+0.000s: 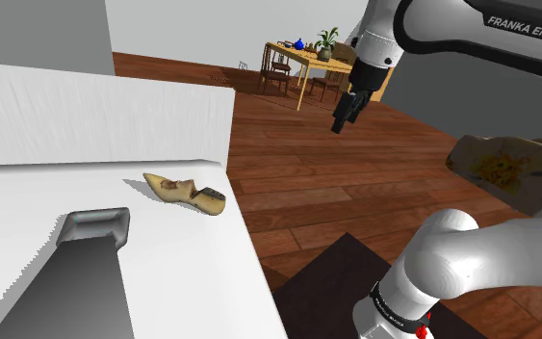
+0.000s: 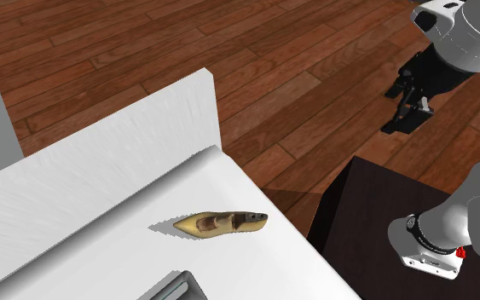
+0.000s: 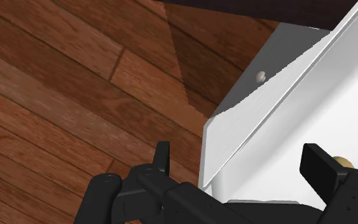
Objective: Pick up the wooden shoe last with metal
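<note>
1. Floor (image 1: 355, 183): brown wooden planks, running past the surface's long edge and on to the far room.

2. Surface (image 2: 101, 256): plain white, with a raised white wall (image 1: 95, 111) along its back edge. The wall ended at the corner nearest the floor.

3. Arm (image 1: 480, 48): white with dark joints, reaching up from the stand and out over the floor rather than over the surface.

4. Stand (image 2: 361, 213): a dark box, set just beside the surface's long edge.

5. Dining table (image 1: 302, 58): light wood with chairs, far off across the floor, with a potted plant (image 1: 327, 40) on it.

6. Other object: grey, with a hollow, rimmed end, standing on the surface, toward the edge opposite the wall.

7. Shoe last (image 1: 184, 193): pale tan wood with a darker greyish end, lying flat on the surface. It lay near the long edge that faces the stand, close to the wall's end corner, dark end toward that edge. A small tan shape (image 3: 341, 162) beside one finger in the wrist view was possibly its tip.

8. Gripper (image 1: 344, 114): all black, hanging above the floor, well apart from the shoe last and touching nothing. Its fingers (image 3: 317, 168) stood wide apart, with nothing between them.
</note>
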{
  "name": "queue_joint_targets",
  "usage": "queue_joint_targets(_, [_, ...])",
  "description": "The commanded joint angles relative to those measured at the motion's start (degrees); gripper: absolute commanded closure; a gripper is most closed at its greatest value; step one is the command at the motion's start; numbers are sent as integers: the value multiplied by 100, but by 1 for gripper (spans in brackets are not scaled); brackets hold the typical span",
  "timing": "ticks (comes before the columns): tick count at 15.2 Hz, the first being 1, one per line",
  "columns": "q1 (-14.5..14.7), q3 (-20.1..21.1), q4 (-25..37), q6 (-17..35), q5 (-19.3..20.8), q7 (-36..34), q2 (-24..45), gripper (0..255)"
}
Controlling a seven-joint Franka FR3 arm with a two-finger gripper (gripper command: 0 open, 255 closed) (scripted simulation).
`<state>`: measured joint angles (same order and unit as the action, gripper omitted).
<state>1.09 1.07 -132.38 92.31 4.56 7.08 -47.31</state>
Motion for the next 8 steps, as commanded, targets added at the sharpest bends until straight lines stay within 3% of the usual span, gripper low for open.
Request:
queue_joint_targets(1, [0,0,0,0,0,0,0,0])
queue_joint_targets(8, [327,-16,-77,1055,-488,143,1047,0])
